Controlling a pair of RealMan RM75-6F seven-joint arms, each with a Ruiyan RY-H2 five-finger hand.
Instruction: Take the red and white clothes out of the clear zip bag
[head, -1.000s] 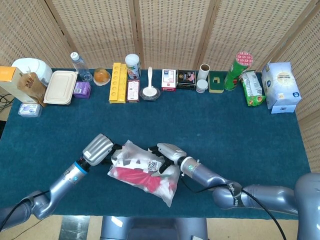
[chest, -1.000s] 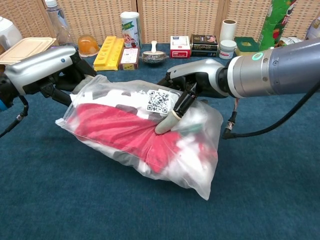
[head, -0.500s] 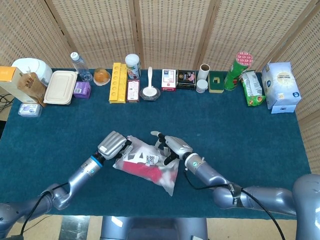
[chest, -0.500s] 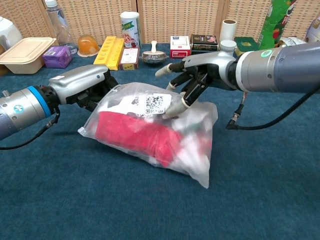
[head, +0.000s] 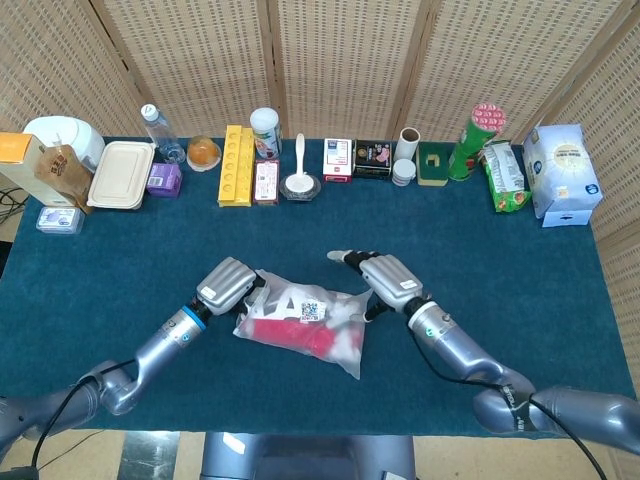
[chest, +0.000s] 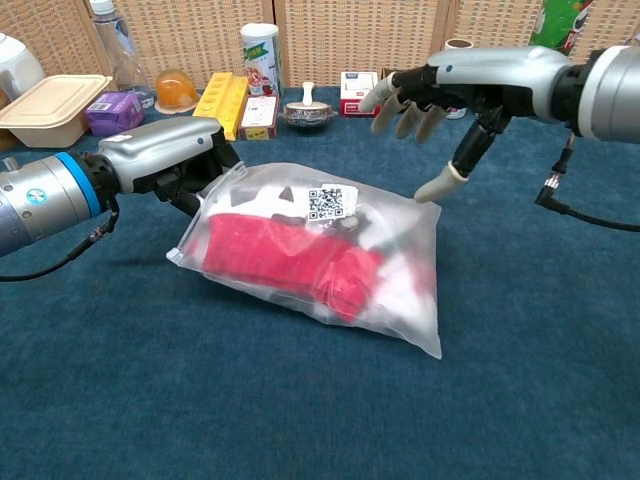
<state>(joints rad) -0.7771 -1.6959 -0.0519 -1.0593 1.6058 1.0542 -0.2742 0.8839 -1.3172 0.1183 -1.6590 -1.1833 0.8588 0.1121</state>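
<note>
Head view: clear zip bag (head: 305, 318) lies on the blue table (head: 520, 270), red and white clothes (head: 290, 330) inside. Left hand (head: 228, 286) grips the bag's left end. Chest view: right hand (chest: 450, 95) hovers spread, holding nothing, one fingertip near the bag. QR-code label (chest: 326, 201) shows; no readable text.

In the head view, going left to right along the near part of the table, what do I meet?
Left hand gripping the bag's left end → clear zip bag with red and white clothes inside → right hand, fingers spread.
</note>
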